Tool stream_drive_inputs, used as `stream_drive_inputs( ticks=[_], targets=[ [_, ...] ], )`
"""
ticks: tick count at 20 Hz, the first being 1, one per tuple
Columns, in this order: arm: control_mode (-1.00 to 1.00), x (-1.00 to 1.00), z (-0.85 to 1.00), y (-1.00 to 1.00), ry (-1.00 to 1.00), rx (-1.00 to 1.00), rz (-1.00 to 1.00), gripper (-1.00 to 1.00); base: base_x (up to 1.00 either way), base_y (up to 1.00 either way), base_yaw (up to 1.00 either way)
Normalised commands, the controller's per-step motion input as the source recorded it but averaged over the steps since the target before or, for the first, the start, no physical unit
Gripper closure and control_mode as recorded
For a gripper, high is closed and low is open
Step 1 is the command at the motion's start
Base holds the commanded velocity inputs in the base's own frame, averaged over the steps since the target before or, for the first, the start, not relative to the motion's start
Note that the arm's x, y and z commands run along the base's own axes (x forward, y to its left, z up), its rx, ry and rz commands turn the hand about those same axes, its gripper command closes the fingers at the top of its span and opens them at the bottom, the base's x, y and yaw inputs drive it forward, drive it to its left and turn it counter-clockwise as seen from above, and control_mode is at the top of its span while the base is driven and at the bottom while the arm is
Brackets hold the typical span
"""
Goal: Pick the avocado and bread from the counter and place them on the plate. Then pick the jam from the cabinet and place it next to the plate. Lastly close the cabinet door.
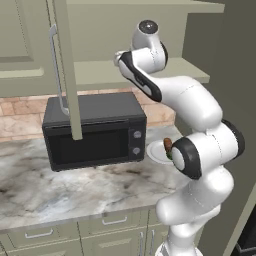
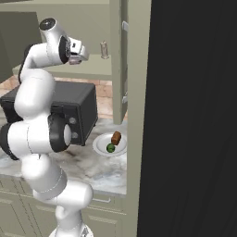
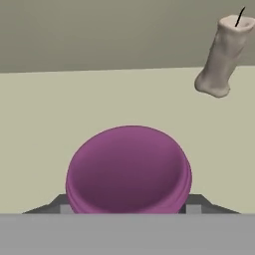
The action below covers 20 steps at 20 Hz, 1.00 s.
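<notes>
The jam (image 3: 128, 169) is sitting on the cabinet shelf (image 3: 74, 99), close in front of the hand, with the jaws' tips flanking its base; whether they are pinching it or standing just apart I cannot tell. A candle (image 3: 222, 55) is standing well beyond it. On the counter (image 1: 60, 185), the plate (image 2: 99, 146) is already carrying the bread (image 2: 116, 137) and the avocado (image 2: 110, 147). Lifting the jam out, setting it beside the plate and shutting the door (image 1: 65, 65) are left.

My gripper (image 3: 130, 209) is straddling the purple jam (image 3: 129, 169), one finger (image 3: 62, 203) showing at each side of the jar. A pale candle (image 3: 223, 57) is standing apart on the shelf (image 3: 45, 119).
</notes>
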Motion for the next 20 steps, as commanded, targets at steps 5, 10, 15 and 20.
stream_drive_inputs(
  ticks=[5, 10, 15, 20],
  targets=[
    [-1.00, -0.83, 0.00, -0.14, -0.01, 0.00, -0.09, 1.00, 0.00, 0.00, 0.00],
    [-1.00, -0.95, 0.16, -0.07, -0.02, 0.00, -0.02, 1.00, 0.00, 0.00, 0.00],
    [-1.00, -1.00, 0.30, -0.10, 0.00, 0.00, 0.00, 1.00, 0.00, 0.00, 0.00],
    [-1.00, -0.98, 0.07, -0.14, 0.01, 0.00, 0.01, 1.00, 0.00, 0.00, 0.00]
  ],
)
